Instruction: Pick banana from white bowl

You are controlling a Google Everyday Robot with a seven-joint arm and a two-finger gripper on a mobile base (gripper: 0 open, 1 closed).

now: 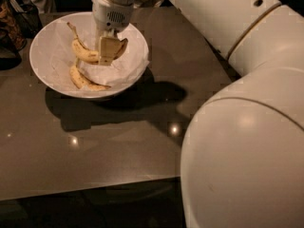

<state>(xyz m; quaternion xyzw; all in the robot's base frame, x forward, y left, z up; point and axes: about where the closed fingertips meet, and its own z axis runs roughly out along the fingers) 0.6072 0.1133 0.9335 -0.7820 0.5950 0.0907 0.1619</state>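
Note:
The white bowl (52,77) stands on the dark table at the upper left, lined with crinkled white paper. My gripper (108,51) reaches down into it from above and is shut on the banana (84,52), a plump, curved yellow one with brown speckles, a dark tip and a long stem pointing up left. The banana hangs tilted above the paper. A slimmer, paler banana (83,81) lies flat in the bowl below it.
The grey-brown table (118,146) runs to a front edge near the bottom. My large white arm (237,103) fills the right side. A dark bag (12,27) sits at the far left beside the bowl.

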